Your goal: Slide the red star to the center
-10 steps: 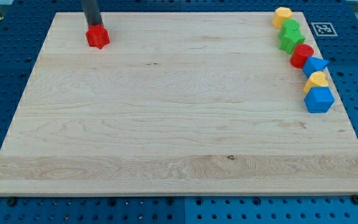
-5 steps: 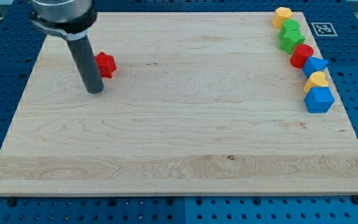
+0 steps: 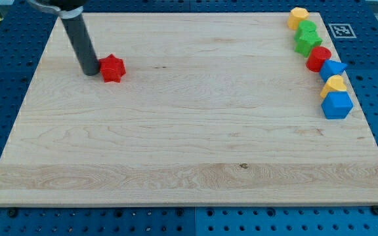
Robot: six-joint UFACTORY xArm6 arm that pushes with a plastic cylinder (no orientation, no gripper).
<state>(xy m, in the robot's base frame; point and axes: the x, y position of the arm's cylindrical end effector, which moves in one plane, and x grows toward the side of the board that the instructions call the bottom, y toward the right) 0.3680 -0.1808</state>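
The red star lies on the wooden board in its upper left part. My tip stands right at the star's left side, touching it or nearly so. The dark rod rises from the tip toward the view's top left.
Along the board's right edge stands a row of blocks: a yellow one, two green ones, a red cylinder, a blue triangular block, a small yellow one and a blue hexagonal block. A marker tag sits at top right.
The red star slid down from the board's top edge and a little right. My tip went from above the star to its lower left, then up to its left side.
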